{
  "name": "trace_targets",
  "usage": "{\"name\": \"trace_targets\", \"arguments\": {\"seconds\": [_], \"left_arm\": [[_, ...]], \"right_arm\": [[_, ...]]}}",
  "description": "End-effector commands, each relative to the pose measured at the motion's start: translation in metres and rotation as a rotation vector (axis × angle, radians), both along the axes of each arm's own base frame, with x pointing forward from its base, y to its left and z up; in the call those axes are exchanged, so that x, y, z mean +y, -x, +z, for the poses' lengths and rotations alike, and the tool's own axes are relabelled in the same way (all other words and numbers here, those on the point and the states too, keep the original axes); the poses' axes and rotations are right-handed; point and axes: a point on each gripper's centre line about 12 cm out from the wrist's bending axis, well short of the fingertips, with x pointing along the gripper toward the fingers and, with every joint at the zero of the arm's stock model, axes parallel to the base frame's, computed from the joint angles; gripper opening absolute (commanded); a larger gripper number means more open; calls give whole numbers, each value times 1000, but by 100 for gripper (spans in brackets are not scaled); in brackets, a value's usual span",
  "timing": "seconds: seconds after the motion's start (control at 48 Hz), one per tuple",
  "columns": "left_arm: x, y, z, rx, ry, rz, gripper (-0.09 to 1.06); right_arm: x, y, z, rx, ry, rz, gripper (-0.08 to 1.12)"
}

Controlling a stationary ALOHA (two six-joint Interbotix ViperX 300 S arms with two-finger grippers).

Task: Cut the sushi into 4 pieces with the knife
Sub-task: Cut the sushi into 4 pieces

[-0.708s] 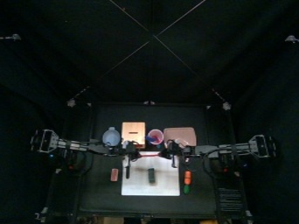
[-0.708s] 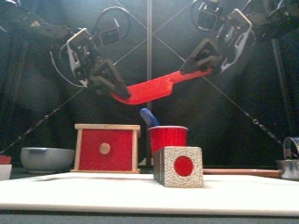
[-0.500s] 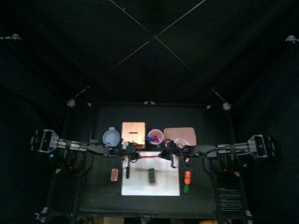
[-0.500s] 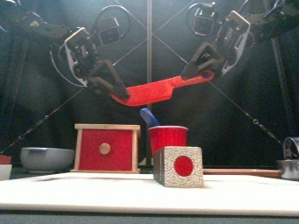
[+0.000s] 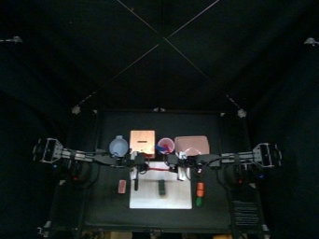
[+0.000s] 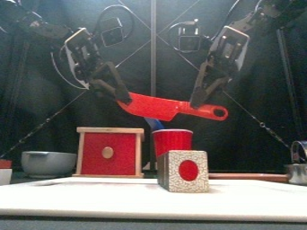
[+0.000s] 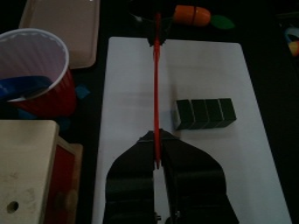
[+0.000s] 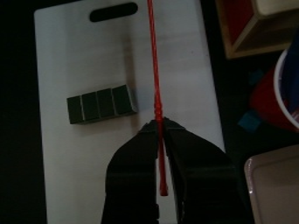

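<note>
The left tool [image 7: 156, 140] and right tool [image 8: 159, 127] both clamp the red knife [image 6: 168, 106] above the sushi roll [image 7: 205, 114], seemingly a handover; the left should release next.

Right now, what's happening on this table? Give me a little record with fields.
Left gripper: shut on blade end of red plastic toy knife
Right gripper: shut on the knife near its handle
Knife: in the air above white cutting board
Sushi: dark green toy sushi roll, whole, lying on board
Behind: red cup holding blue knife
</note>
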Motion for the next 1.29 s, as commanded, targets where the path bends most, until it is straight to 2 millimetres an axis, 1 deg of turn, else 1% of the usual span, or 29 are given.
{"name": "trace_targets", "arguments": {"seconds": [0.021,0.146,0.229,0.396,0.438,0.625,0.833,1.021,1.292], "left_arm": [[2,-2,5,-20,7,12,35],[0,0,2,-11,20,13,35],[-10,1,-3,4,25,-11,35],[-33,0,-17,45,26,-78,34],[-36,-1,-20,55,28,-84,34],[-41,-7,-29,77,53,-77,33],[-54,-12,-41,113,72,-93,32],[-66,-14,-44,123,103,-98,31],[-70,-19,-55,149,119,-87,31]], "right_arm": [[4,-6,16,-37,-1,11,32],[5,-6,18,-18,-12,14,31],[9,-6,17,-6,-23,20,31],[20,-6,9,38,-41,44,31],[22,-6,7,54,-43,51,31],[29,-5,-1,97,-60,61,31],[35,-7,-11,124,-64,74,31],[40,-5,-13,133,-72,83,31],[36,-6,-26,168,-56,80,31]]}}
